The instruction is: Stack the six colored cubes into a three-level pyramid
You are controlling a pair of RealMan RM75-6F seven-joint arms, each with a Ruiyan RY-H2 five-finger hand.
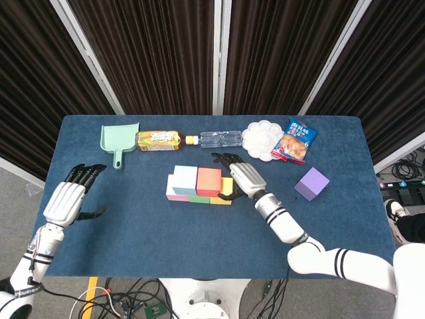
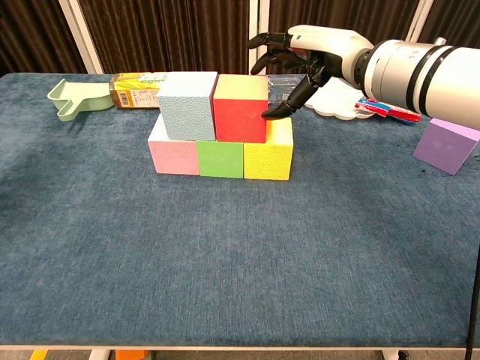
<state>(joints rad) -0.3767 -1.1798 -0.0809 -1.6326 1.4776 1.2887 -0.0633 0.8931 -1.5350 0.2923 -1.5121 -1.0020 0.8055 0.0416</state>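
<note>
Five cubes are stacked in two rows, and the purple one sits off by itself.

We see the pink cube (image 2: 173,156), green cube (image 2: 220,158) and yellow cube (image 2: 268,156) side by side on the blue table (image 2: 225,255). The light blue cube (image 2: 187,105) and red cube (image 2: 241,109) sit on top of them. The purple cube (image 2: 447,145) is well apart, on the far right side. Our right hand (image 2: 311,52) hangs just beside the red cube with its fingers spread and curved, holding nothing; we cannot tell if a fingertip touches the cube. Our left hand (image 1: 67,197) is far off to the left, fingers straight and apart, holding nothing. A green dustpan (image 1: 118,139) and two bottles (image 1: 189,139) lie at the back.
</note>
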